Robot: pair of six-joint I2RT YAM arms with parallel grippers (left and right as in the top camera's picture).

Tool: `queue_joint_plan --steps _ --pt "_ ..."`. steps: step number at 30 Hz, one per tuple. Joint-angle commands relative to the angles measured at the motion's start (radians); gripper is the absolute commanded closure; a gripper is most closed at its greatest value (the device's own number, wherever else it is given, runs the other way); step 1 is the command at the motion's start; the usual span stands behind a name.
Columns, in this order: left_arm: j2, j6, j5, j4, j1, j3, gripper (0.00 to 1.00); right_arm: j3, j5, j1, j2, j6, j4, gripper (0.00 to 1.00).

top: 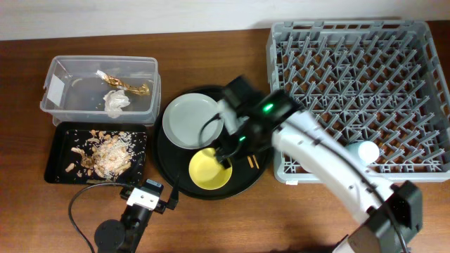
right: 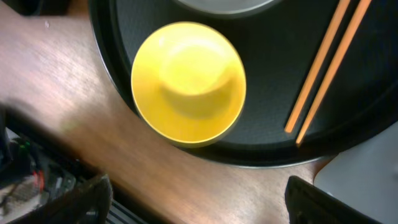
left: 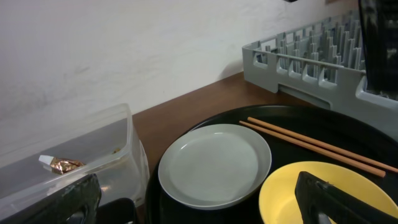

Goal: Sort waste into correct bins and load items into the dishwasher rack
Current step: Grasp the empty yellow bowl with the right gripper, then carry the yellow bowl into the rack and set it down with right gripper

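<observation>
Your right gripper (right: 199, 198) hangs empty, jaws spread wide, over the yellow bowl (right: 188, 82), which sits upright at the near edge of the round black tray (right: 273, 93). The bowl looks like the piece to take. Come down with one finger inside its rim and one outside, on the side away from the chopsticks (right: 326, 65) at the tray's right. Pinch firmly, since the smooth wall may slip, and lift clear of the tray's lip before crossing to the dishwasher rack (top: 358, 84) right of the tray. Your left gripper (top: 170, 199), just off the tray's near-left edge, is also spread and empty.
</observation>
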Motion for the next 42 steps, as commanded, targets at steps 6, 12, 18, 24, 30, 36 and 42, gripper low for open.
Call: queue_joint_plan --steps 6,12,18,24,30,36,42 --pt "-0.006 0.015 0.001 0.003 0.007 -0.009 0.00 -0.093 0.171 0.034 0.274 0.167 0.161 0.69" --pt "-0.006 0.015 0.001 0.003 0.007 -0.009 0.00 -0.126 0.182 -0.013 0.218 0.166 0.155 0.96" --pt "-0.006 0.015 0.001 0.003 0.007 -0.009 0.00 -0.065 0.811 -0.258 -0.307 0.166 0.156 0.96" --pt "-0.006 0.015 0.001 0.003 0.007 -0.009 0.00 -0.065 1.261 -0.660 -0.173 0.155 0.228 0.96" --pt "-0.006 0.015 0.001 0.003 0.007 -0.009 0.00 -0.065 1.370 -0.659 0.190 0.000 0.355 0.96" --pt "-0.006 0.015 0.001 0.003 0.007 -0.009 0.00 -0.065 1.253 -0.492 0.217 0.010 0.209 0.74" --pt "-0.006 0.015 0.001 0.003 0.007 -0.009 0.00 -0.016 1.262 -0.502 0.192 0.080 0.127 0.96"
